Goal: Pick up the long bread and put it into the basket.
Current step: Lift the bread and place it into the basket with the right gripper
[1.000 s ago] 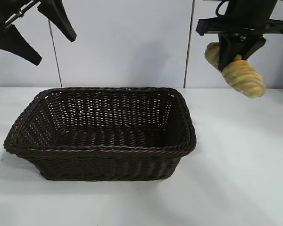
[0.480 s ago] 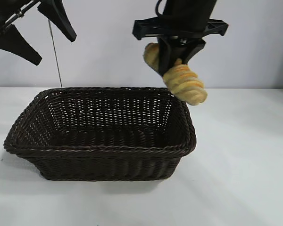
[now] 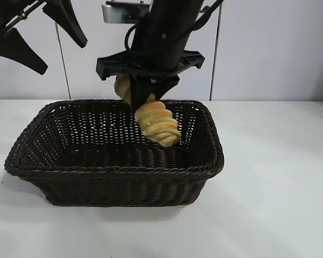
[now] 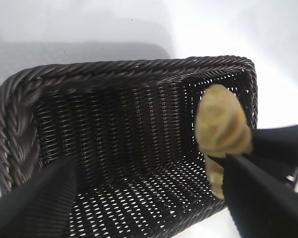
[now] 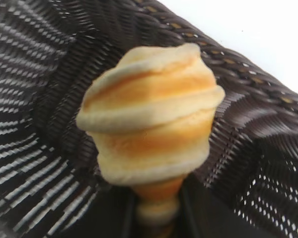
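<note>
My right gripper (image 3: 144, 94) is shut on the long bread (image 3: 157, 122), a golden-yellow spiral loaf with orange stripes. It holds the loaf tilted, its lower end hanging inside the dark brown wicker basket (image 3: 124, 171), over the middle right of the basket. In the right wrist view the long bread (image 5: 151, 116) sticks out from between the fingers, end on, above the basket wall (image 5: 268, 114). The left wrist view shows the basket (image 4: 109, 79) from above and the long bread (image 4: 222, 126) inside it. My left gripper (image 3: 40, 40) is open, high at the upper left.
The basket stands on a white table (image 3: 280, 188) with a pale wall behind. The right arm (image 3: 167, 32) reaches over the basket's far rim.
My right gripper has carried the long bread leftward from beyond the basket's right side to over its middle, and lowered it so the loaf's end is within the basket. The left arm has not moved.
</note>
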